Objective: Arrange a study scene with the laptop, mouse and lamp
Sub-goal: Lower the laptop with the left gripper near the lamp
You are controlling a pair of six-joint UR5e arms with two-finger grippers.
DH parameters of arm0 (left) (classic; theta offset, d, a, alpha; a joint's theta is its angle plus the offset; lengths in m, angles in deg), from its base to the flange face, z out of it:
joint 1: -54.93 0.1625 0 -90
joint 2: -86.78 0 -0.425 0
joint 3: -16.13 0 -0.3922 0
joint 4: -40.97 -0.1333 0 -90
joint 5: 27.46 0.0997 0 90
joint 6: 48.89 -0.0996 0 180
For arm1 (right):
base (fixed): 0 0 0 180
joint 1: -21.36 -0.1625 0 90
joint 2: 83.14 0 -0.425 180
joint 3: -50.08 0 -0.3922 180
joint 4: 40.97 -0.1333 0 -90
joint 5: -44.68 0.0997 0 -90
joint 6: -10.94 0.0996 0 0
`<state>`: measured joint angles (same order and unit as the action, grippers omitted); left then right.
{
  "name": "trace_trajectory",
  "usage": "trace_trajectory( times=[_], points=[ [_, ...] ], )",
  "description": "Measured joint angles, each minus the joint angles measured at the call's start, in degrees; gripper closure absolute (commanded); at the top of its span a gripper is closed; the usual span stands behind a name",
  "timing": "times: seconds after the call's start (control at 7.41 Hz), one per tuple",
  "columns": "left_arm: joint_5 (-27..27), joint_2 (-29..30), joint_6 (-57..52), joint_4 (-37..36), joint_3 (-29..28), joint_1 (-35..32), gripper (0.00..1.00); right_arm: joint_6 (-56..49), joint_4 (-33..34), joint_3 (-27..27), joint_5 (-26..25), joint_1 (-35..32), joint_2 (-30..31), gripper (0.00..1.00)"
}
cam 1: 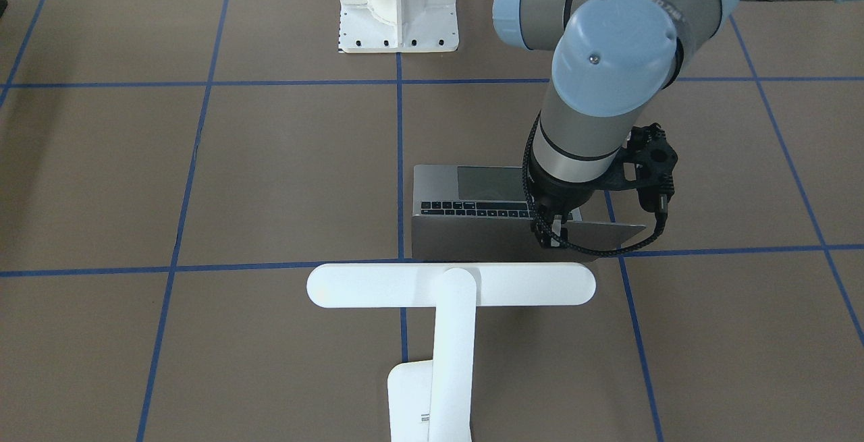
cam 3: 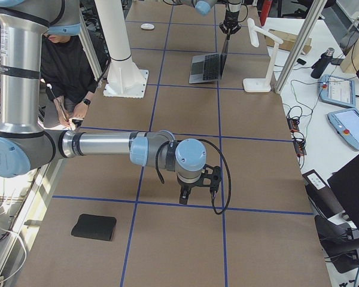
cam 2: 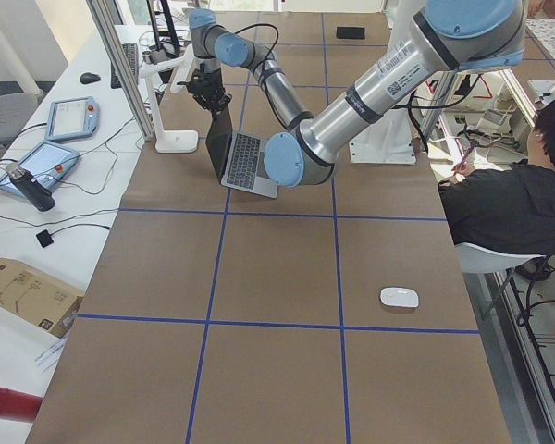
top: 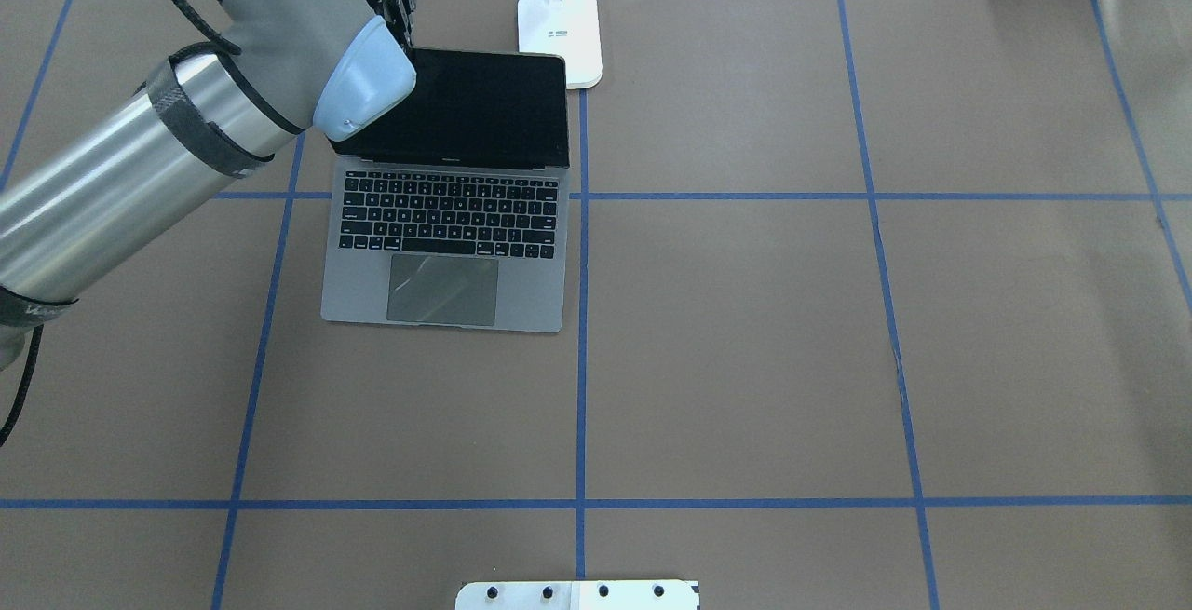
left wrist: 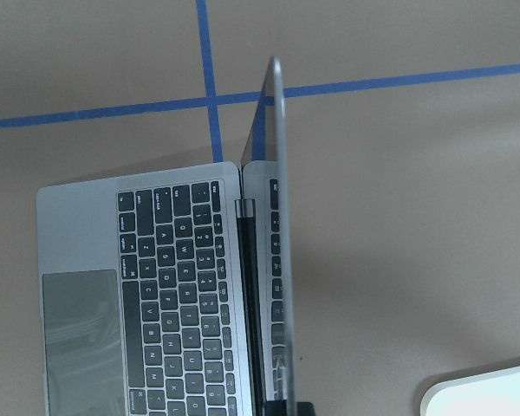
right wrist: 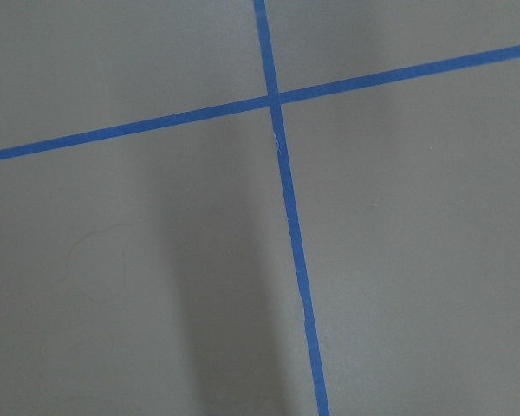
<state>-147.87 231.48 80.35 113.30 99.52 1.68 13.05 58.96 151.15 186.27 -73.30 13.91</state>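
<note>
The grey laptop [top: 447, 237] stands open on the brown table, dark screen upright, to the left of the table's middle line. My left gripper [cam 1: 553, 233] is at the lid's top edge near a corner and looks shut on it; the left wrist view shows the lid [left wrist: 280, 217] edge-on running toward the gripper. The white lamp [cam 1: 451, 285] stands just behind the laptop, its base [top: 561, 37] beside the screen. The white mouse [cam 2: 399, 298] lies far off, at the table's left end. My right gripper [cam 3: 187, 196] hangs over bare table; I cannot tell whether it is open.
A white ribbed pedestal [cam 1: 398, 3] stands at the robot's edge of the table. A black square pad [cam 3: 94, 227] lies near the right end. A seated person [cam 2: 509, 185] is beside the table. Tablets and cables [cam 2: 46, 162] lie on the side bench.
</note>
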Motion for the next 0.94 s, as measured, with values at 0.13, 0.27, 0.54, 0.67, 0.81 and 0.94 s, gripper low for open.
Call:
trace_trajectory(
  times=[0.13,0.27,0.54,0.67,0.81,0.94],
  points=[
    [0.00,-0.18,0.36,1.85,-1.10,0.16,1.00,0.00,0.00,-0.49,0.00,0.00,-0.33,0.01],
    [-0.01,-0.36,0.55,3.01,-1.77,0.21,1.00,-0.02,-0.02,-0.87,-0.02,0.00,-0.57,0.01],
    [-0.01,-0.79,0.61,4.17,-2.53,0.23,1.00,-0.08,-0.15,-1.29,-0.06,0.00,-0.69,0.01],
    [-0.01,-0.97,0.64,5.09,-2.94,0.21,1.00,-0.08,-0.21,-1.46,-0.03,0.00,-0.71,0.01],
    [-0.01,-1.04,0.65,5.77,-3.51,0.17,0.96,-0.09,-0.25,-1.53,-0.01,0.00,-0.74,0.01],
    [-0.01,-1.18,0.64,6.04,-3.87,0.17,0.34,-0.09,-0.26,-1.58,-0.02,0.00,-0.77,0.01]
  ],
)
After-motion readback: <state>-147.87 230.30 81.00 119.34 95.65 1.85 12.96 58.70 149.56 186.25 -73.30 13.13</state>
